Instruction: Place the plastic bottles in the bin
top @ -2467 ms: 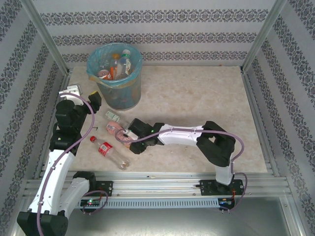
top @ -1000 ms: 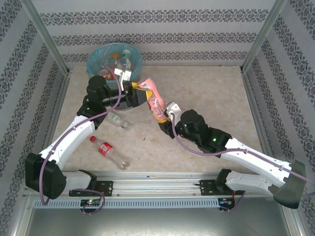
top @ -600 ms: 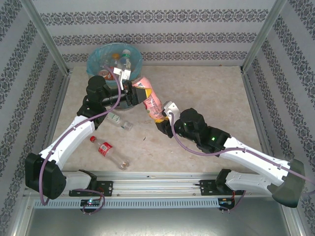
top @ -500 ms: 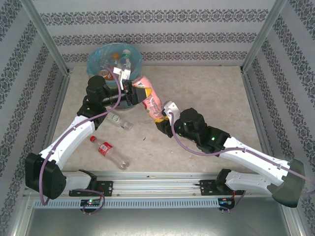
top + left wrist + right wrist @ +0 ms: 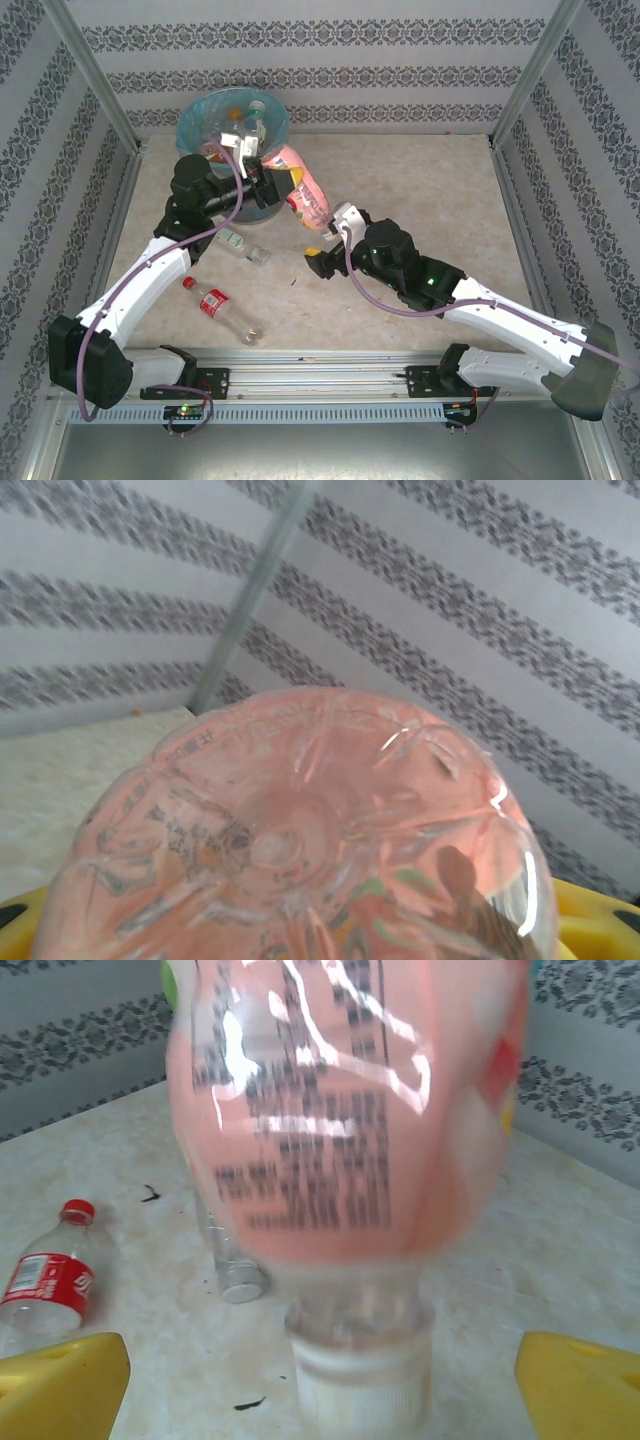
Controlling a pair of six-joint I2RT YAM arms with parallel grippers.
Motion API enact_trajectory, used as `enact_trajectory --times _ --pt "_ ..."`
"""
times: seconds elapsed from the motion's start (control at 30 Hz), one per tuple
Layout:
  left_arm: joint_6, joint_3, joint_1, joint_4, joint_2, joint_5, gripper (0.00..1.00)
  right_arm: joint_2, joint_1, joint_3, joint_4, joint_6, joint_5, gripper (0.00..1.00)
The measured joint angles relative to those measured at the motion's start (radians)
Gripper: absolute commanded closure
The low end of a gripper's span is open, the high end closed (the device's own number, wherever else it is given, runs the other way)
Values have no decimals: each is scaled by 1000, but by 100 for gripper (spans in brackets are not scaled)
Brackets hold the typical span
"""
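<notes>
Surface: a beige marbled table (image 5: 430, 210) with a few small dark marks. It is enclosed by striped patterned walls (image 5: 330, 75) and metal posts (image 5: 95, 75).

The bin (image 5: 192, 112) stands at the far left and has bottles inside.

The left gripper (image 5: 268, 185) holds the pink bottle (image 5: 303, 192) by its base end. The bottle is tilted in the air just beside the bin.

The left wrist view shows that base end-on. A yellow pad (image 5: 590, 920) sits at the frame edge, so contact there is likely but not confirmed.

The right gripper (image 5: 322, 262) stands wide, apart from the bottle. Its wrist view shows the white cap (image 5: 362, 1380) untouched.

A red-label bottle (image 5: 215, 303) and a clear bottle (image 5: 243, 246) lie on the table.
</notes>
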Motion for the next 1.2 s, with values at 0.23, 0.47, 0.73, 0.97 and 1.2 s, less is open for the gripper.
enact_trajectory --times 0.23,0.47,0.73,0.97,1.2 --pt "166 154 8 -111 -45 -298 50 5 -19 0 10 13 106 2" --pt "335 315 34 -196 -8 -505 50 48 -61 0 26 48 127 2" --pt "430 435 109 -312 127 -599 51 63 -66 0 25 60 116 2" --pt "488 467 134 -394 212 -614 51 63 -72 0 25 69 109 2" --pt "511 467 138 -424 248 -616 51 63 -72 0 25 69 99 2"
